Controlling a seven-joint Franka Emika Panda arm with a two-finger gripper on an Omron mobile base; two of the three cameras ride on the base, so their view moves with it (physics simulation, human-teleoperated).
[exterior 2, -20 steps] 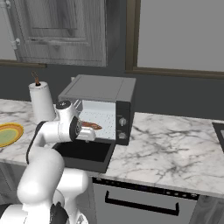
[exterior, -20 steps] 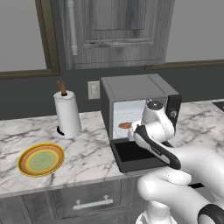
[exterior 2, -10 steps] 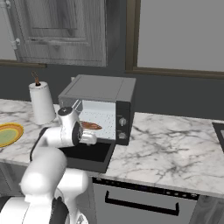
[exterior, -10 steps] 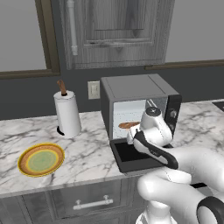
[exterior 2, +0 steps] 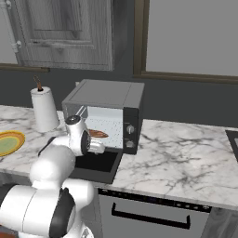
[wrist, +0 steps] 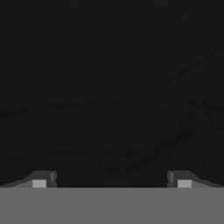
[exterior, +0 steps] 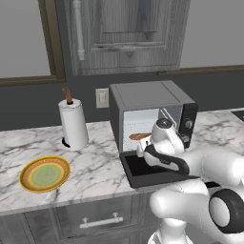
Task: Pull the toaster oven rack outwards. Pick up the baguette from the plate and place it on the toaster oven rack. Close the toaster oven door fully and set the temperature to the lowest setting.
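Observation:
The dark grey toaster oven (exterior: 147, 95) (exterior 2: 111, 95) stands on the counter. Its door (exterior: 143, 174) (exterior 2: 100, 167) is dropped flat in front of it. Inside the light cavity lies the brown baguette (exterior: 139, 137) (exterior 2: 98, 134); the wire rack beneath it is hard to make out. My gripper (exterior: 145, 153) (exterior 2: 96, 148) (wrist: 111, 179) hovers just over the lowered door. It is open, holds nothing and faces the dark glass (wrist: 112, 87). The yellow-orange plate (exterior: 44, 173) (exterior 2: 8, 142) sits bare at the left. Two knobs (exterior: 188, 125) (exterior 2: 130, 130) are on the oven's right panel.
A white paper towel roll (exterior: 73, 125) (exterior 2: 44, 109) stands left of the oven, near a wall outlet (exterior: 102, 97). Grey cabinets hang above. Bare marble counter (exterior 2: 186, 148) stretches to the oven's right. A drawer handle (exterior: 101, 222) sits below the counter edge.
My hand has sunk a little and drawn back from the oven mouth over the lowered door. The baguette stays inside the cavity.

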